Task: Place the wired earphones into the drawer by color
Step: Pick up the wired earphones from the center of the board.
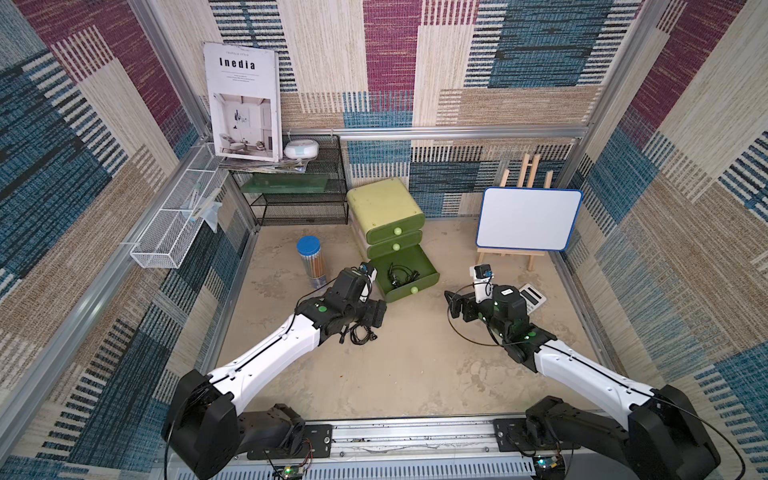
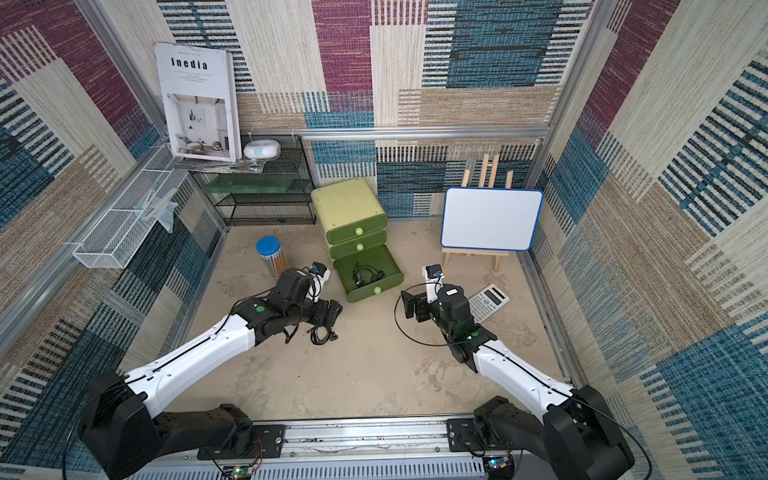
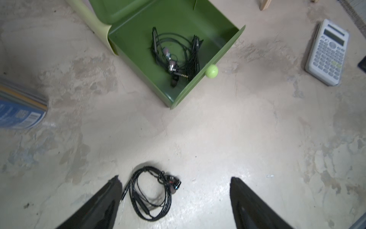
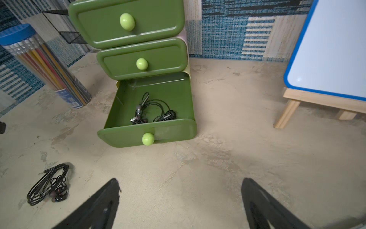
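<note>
At seven o'clock from the drawer (image 1: 422,262), left gripper (image 3: 175,177) is gaping empty over black earphones (image 3: 170,196), likely to grab them; right gripper (image 4: 181,180) is gaping empty too.

In a top view we see a wide bare stretch of tabletop (image 1: 415,365) across the lower middle of the frame. The pulled-out bottom drawer (image 1: 420,259) sits at centre, open upward. Left of it the pencil tube (image 1: 311,262) narrows the way. To the right, the calculator (image 1: 534,297) and the whiteboard easel (image 1: 528,218) crowd the passage. A black earphone bundle (image 1: 361,334) lies just below the left pincer (image 1: 376,314).
</note>
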`<state>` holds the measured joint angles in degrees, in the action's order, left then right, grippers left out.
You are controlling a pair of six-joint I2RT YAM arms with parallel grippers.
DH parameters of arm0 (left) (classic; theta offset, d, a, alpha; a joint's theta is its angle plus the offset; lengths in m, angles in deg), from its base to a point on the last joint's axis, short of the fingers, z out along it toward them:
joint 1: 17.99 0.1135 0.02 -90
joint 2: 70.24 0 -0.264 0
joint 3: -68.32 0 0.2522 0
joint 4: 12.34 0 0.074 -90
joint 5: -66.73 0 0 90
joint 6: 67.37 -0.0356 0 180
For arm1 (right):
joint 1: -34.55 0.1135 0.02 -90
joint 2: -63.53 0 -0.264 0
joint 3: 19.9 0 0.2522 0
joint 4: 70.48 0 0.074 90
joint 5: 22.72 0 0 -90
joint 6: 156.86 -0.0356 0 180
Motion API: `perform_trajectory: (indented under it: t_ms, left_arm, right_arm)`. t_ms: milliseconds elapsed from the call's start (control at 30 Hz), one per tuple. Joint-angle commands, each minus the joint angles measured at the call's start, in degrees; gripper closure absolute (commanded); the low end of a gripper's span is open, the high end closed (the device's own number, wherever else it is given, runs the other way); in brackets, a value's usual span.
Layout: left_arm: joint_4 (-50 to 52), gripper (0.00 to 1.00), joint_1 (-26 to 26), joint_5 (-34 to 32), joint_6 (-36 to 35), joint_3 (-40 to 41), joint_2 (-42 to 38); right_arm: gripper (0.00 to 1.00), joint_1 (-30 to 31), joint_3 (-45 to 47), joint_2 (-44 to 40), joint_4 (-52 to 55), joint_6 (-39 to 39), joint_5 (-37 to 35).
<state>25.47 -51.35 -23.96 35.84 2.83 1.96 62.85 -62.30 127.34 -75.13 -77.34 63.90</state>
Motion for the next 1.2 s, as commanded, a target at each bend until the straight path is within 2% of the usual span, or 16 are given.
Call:
perform_trajectory:
  t_ms: [0, 367, 767, 1167]
  left_arm:
    - [2.8, 0.11, 0.1, -1.1, 3.1, 2.9, -2.2]
    - [3.8, 0.13, -0.1, 2.1, 6.3, 8.1, -2.9]
    - [2.0, 0.28, -0.8, 2.3, 6.3, 5.3, 6.5]
    - [1.4, 0.47, -1.7, 0.1, 6.7, 2.1, 13.8]
  right_arm:
    - [0.01, 0.0, -0.6, 0.9, -2.0, 1.3, 2.1]
    - [0.01, 0.0, 0.0, 1.8, -2.5, 1.4, 0.4]
    - [0.01, 0.1, 0.4, 0.8, -2.4, 1.5, -1.3]
    - [0.01, 0.1, 0.4, 0.3, -1.9, 1.6, -1.6]
